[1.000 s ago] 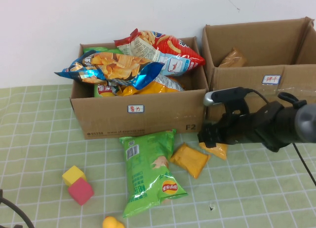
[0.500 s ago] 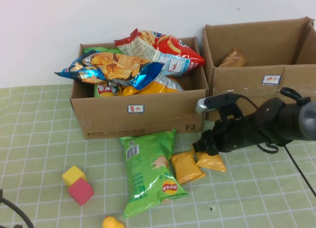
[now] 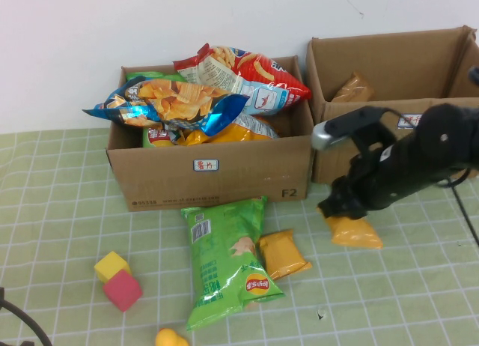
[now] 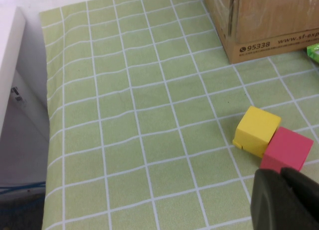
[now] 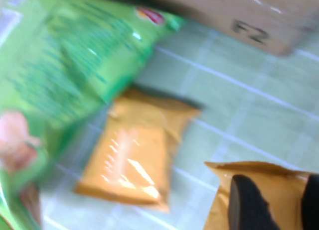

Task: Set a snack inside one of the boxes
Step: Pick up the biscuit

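the 2 boxes, left box (image 3: 217, 174) stuffed with chips and right box (image 3: 389, 69) nearly bare, sit behind. our right gripper (image 3: 334, 208) pinches an orange snack packet (image 3: 353, 231) by 1 edge just above the mat; that thin grip may slip. left gripper (image 4: 286, 200) waits clenched near the blocks.

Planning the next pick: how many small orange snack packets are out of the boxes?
2. One orange packet lies on the mat beside the green chip bag; the other packet is gripped in the right claw. More may be hidden inside the boxes.
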`<state>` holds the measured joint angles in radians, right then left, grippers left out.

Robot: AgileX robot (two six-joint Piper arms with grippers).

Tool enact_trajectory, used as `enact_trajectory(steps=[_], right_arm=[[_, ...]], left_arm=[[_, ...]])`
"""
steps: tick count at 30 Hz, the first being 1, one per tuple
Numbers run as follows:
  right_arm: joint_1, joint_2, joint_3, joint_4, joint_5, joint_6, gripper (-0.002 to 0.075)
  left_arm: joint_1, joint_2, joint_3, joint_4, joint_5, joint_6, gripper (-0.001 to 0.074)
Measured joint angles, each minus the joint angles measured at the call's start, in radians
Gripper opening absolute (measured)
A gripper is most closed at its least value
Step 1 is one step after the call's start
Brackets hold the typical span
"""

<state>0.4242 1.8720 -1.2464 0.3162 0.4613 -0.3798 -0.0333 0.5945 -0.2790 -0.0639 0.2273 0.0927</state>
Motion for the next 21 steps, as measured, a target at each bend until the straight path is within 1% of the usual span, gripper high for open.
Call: enact_trajectory(steps=[2,6,10,12,14,18,21], right_arm=[[0.0,-0.04,0.0,-0.097,0.025,0.078,0.0226],[0.0,-0.129,-0.013,-0.221,0.03,0.192,0.0225],[-0.005,-0.177,-0.1,-0.327,0.01,0.318,0.0224],[-0.015,-0.177,-0.158,-0.35,0.008,0.38,0.0224],[-0.029,-0.171,-0.198,-0.362,0.052,0.433,0.0223],[-0.04,-0.135,-0.205,-0.412,0.184,0.478,0.0235],[-0.038,-0.078,-0.189,-0.428,0.232,0.515,0.0257]], left_arm=[[0.0,0.0,0.0,0.0,0.0,0.0,-0.0002],[0.0,0.0,0.0,0.0,0.0,0.0,-0.0002],[0.0,0.0,0.0,0.0,-0.002,0.0,-0.0002],[0.0,0.0,0.0,0.0,-0.002,0.0,-0.0002],[0.0,0.0,0.0,0.0,-0.002,0.0,-0.0002],[0.0,0.0,0.0,0.0,-0.004,0.0,-0.0002],[0.0,0.0,0.0,0.0,-0.006,0.0,-0.0002]])
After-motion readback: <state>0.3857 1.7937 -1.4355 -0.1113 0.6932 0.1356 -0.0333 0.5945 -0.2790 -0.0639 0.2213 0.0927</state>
